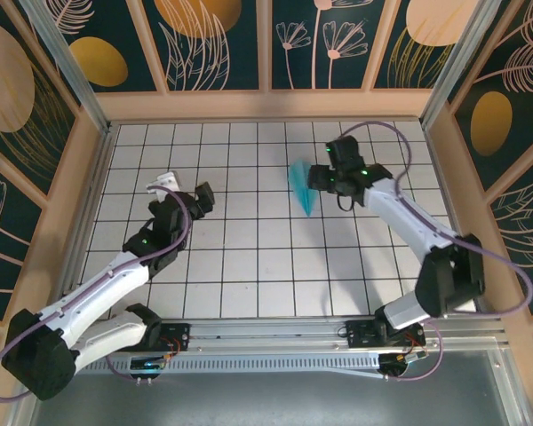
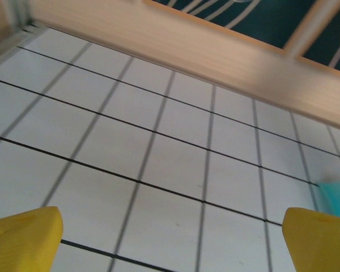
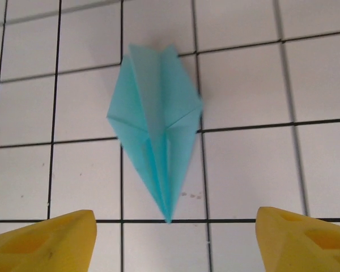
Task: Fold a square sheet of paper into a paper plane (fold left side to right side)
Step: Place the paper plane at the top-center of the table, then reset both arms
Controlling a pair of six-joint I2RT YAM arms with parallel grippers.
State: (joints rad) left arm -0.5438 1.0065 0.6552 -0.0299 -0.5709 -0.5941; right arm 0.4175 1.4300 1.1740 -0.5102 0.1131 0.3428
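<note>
The paper plane (image 3: pixel 156 130) is already a slim turquoise dart with a kite outline. A centre crease runs its length, and two flaps meet along that crease toward the sharp tip. In the overhead view the paper plane (image 1: pixel 302 188) sits on the right half of the table (image 1: pixel 249 266), nearer the far edge than the near one, with its tip pointing back toward the near edge. It looks a little blurred there, so I cannot tell whether it lies fully flat on the tiles.

The right gripper (image 3: pixel 173 238) hangs just beside the tip with its yellow fingers spread wide and nothing between them. From above, the right gripper (image 1: pixel 318 177) is close against the plane's right edge (whether it touches is unclear).

The left gripper (image 1: pixel 202 197) is well apart, over the left half of the table. Its jaws are also wide apart and empty in the wrist view (image 2: pixel 173 232), with a sliver of turquoise at the right edge of that view.

Judging from the shape, the folding seems done or nearly so. At most a final pressing of the creases may remain.
</note>
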